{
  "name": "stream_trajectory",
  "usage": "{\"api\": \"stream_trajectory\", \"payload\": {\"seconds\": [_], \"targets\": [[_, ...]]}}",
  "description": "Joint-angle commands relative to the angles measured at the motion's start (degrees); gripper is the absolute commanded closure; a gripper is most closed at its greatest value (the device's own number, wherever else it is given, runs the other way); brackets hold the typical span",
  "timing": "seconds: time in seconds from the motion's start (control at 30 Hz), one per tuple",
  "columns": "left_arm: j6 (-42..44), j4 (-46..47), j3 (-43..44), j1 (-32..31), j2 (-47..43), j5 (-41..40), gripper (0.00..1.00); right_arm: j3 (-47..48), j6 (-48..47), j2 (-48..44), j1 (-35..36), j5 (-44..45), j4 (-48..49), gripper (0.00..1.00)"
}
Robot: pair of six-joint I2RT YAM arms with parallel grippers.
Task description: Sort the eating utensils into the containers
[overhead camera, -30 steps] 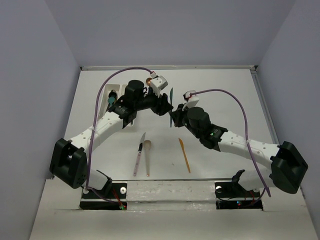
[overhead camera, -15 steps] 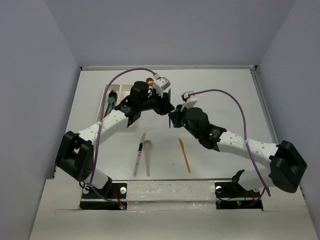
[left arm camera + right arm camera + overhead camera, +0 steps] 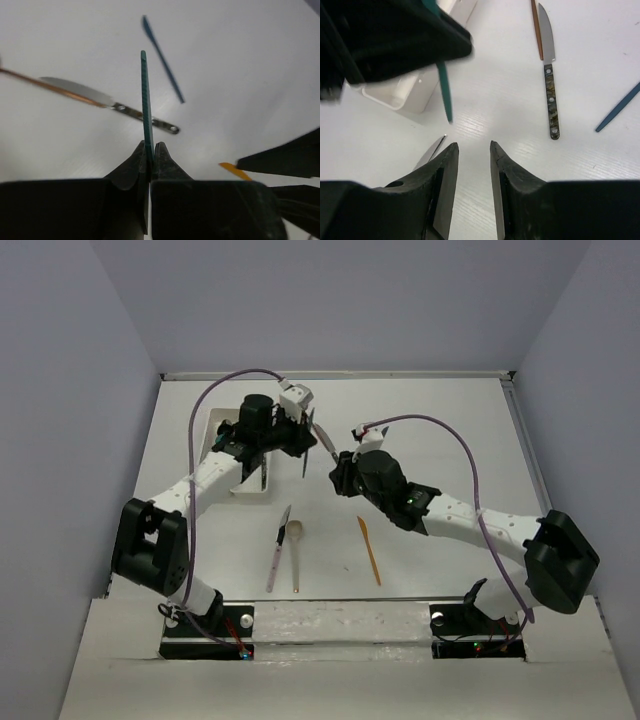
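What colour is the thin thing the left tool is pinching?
Teal. The utensil shows best in the left wrist view.

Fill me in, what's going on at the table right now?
The left gripper is shut on a teal utensil, holding it above the table near the white tray. The right gripper faces it, open and empty. A pink-handled knife, a beige spoon and an orange knife lie unsorted on the near side.

Teal utensil (image 3: 146, 100), orange knife (image 3: 370, 551)
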Motion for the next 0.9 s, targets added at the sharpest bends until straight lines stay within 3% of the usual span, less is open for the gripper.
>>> {"api": "stream_trajectory", "payload": {"seconds": [0.0,0.17,0.63,0.87], "targets": [[8.15,0.48,-0.29,11.36,-3.61,-8.26,1.00,-0.94,2.97,-2.87,0.48,0.91,-2.56,0.62],[11.85,-0.30,1.89,21.20,0.94,-9.68,1.00,-5.33,3.94,-5.95,0.48,2.50,-2.74,0.62],[11.32,-3.20,4.54,22.19,16.07,-7.57,0.99,-6.48,6.05,-6.57,0.48,5.40,-7.75,0.61],[10.89,-3.38,4.98,22.28,17.48,-7.48,0.62,-5.44,7.19,-6.13,0.48,6.19,-12.91,0.59]]}}
